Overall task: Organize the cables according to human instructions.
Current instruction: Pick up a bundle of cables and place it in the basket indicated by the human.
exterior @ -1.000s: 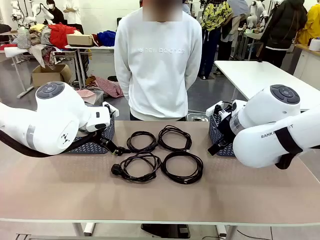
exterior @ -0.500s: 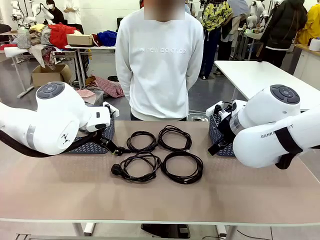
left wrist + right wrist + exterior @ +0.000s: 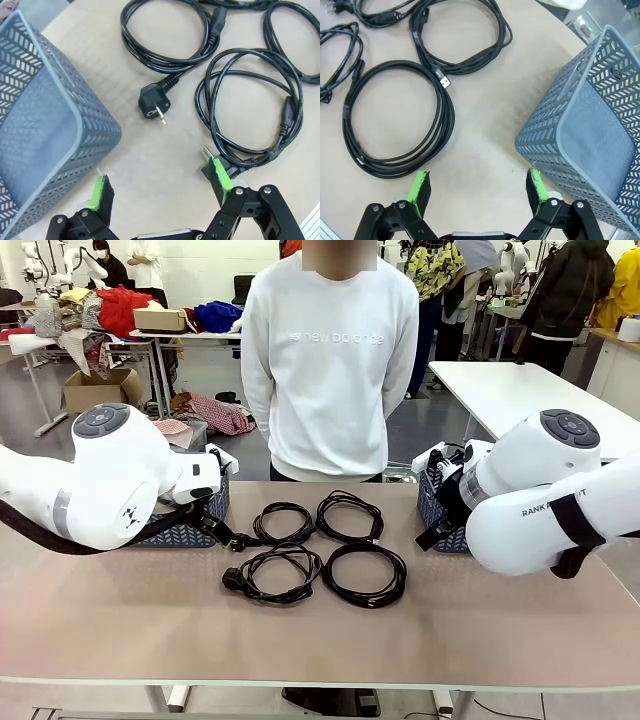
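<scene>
Awaiting person's instruction: you kept left claw (image 3: 160, 186) and right claw (image 3: 478, 191) released, empty, above bench (image 3: 300, 640). Four cables (image 3: 366, 599) lay coiled mid-bench between baskets (image 3: 190, 530), presumably so either arm could reach them.

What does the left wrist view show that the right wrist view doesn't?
Left wrist view: a round black two-pin plug lying on its side beside the left arm's grey lattice plastic basket, beyond the open left claw.
Right wrist view: a flat USB-style connector on a large black coiled cable, and the other grey lattice basket by the open right claw.
Both: coiled black cables on the beige table, none held.
</scene>
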You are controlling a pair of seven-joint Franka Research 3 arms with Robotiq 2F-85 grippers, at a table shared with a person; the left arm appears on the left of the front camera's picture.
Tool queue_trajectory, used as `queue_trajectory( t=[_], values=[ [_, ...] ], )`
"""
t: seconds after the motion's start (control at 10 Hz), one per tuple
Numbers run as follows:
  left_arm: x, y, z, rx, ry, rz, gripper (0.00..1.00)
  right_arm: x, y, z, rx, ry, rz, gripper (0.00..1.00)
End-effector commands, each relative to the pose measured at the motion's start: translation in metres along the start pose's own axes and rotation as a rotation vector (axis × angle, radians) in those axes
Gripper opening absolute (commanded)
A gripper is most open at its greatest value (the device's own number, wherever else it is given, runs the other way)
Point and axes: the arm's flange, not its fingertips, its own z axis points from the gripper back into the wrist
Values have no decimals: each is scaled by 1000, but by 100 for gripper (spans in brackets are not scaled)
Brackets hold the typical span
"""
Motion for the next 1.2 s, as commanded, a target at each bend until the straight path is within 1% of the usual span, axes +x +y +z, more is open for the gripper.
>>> queue_trajectory(
  t=[0.0, 0.2, 0.3, 0.5, 0.6, 0.8, 0.9, 1.1],
  values=[
    [0, 0, 0, 0, 0, 0, 100, 0, 0, 0, 0, 0, 0, 100],
    [-1, 10, 10, -40, -13, 5, 100, 6, -12, 7, 14, -8, 0, 100],
    [2, 19, 20, -60, -31, -5, 100, 9, -17, 13, 43, -10, 14, 100],
    [5, 36, 43, -136, -60, -44, 100, 12, -29, 31, 90, -31, 18, 100],
    [5, 44, 57, -201, -86, -108, 100, 13, -33, 44, 139, -51, 35, 100],
    [11, 62, 74, -263, -115, -175, 100, 13, -42, 67, 215, -112, 64, 100],
    [12, 70, 81, -310, -139, -179, 100, 13, -48, 77, 251, -139, 72, 100],
    [10, 84, 89, -368, -174, -169, 100, 10, -61, 91, 334, -190, 75, 100]
  ],
)
